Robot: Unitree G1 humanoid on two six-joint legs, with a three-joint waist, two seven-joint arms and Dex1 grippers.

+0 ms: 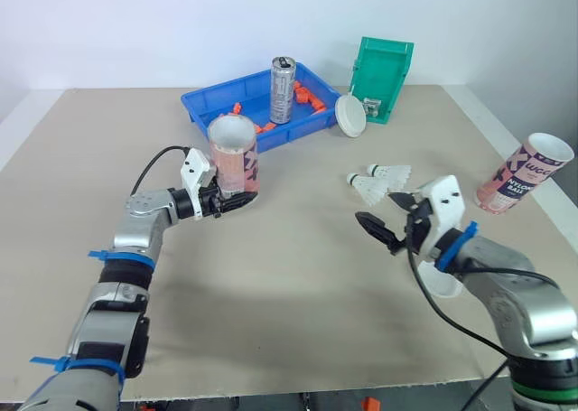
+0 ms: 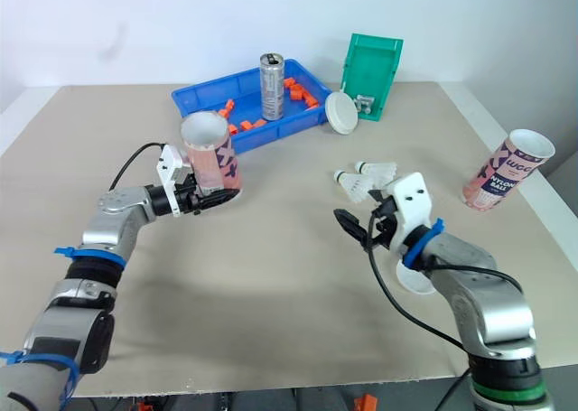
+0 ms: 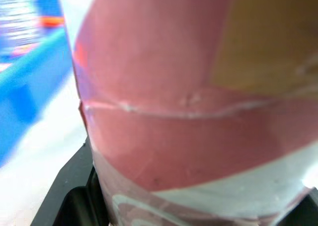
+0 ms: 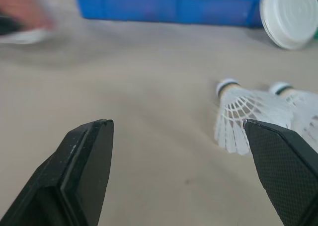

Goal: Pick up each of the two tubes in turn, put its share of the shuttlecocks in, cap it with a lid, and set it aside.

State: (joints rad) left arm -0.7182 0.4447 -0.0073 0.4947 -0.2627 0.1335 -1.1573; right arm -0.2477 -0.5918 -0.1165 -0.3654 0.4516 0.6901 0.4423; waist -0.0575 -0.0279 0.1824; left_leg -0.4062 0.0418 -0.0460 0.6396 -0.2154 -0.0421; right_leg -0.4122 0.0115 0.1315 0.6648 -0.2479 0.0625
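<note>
Currently: left fingers (image 1: pixel 237 203) clenched on tube (image 1: pixel 235 158), axis vertical, mouth up. Right fingers (image 1: pixel 372 223) spread, empty, beside two shuttlecocks (image 1: pixel 377 183). At right edge of bench (image 1: pixel 271 294), second tube (image 1: pixel 524 174) points its mouth up.

the left tube (image 1: pixel 234 158) is showing pink and white bands; the right tube (image 1: pixel 524 176), at the frame's far right, is wearing pink with white lettering. upper centre, a blue tray (image 1: pixel 197 104) is holding orange bits (image 1: pixel 309 96) beside a green bin (image 1: pixel 384 68). the shuttlecocks (image 1: pixel 379 183) are showing white.
</note>
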